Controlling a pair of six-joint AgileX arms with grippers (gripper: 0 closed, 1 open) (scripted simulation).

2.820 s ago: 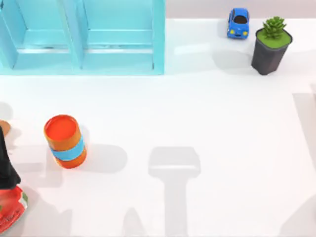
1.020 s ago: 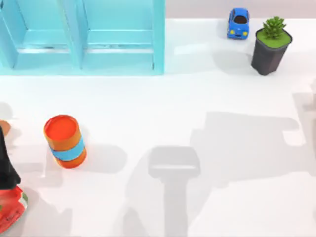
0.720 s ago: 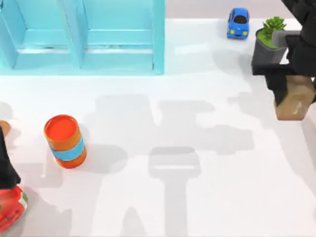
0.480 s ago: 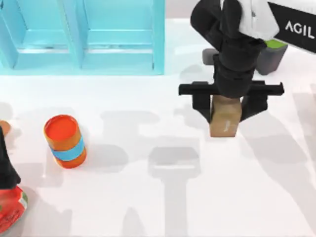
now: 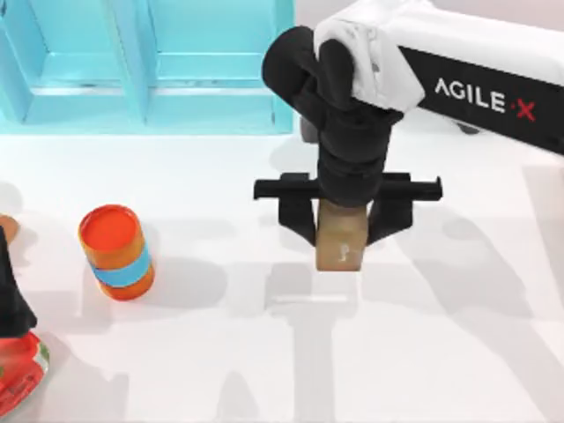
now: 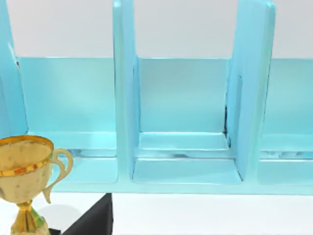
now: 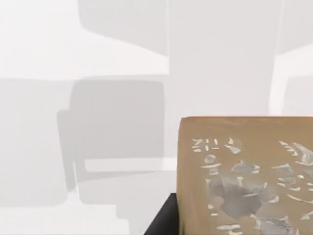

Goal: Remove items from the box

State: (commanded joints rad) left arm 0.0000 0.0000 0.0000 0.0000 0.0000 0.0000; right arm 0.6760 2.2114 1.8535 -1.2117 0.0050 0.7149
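My right gripper (image 5: 342, 227) hangs over the middle of the table, shut on a tan-brown block (image 5: 340, 248) with a pale mark on its face. That block (image 7: 244, 176) looms close in the right wrist view, above bare white table. The turquoise box (image 5: 150, 70) stands at the back left; its open compartments (image 6: 183, 122) face the left wrist camera. A gold trophy-like cup (image 6: 24, 171) stands on the table in front of the box. My left arm (image 5: 9, 295) is parked at the table's left edge.
An orange barrel with a blue band (image 5: 116, 251) stands at the left, well apart from the held block. A red object (image 5: 18, 374) lies at the front left corner. The right arm's body (image 5: 441, 70) covers the back right of the table.
The right arm came in from the right edge carrying the block and has moved left to the table's middle. The barrel and left arm have not moved.
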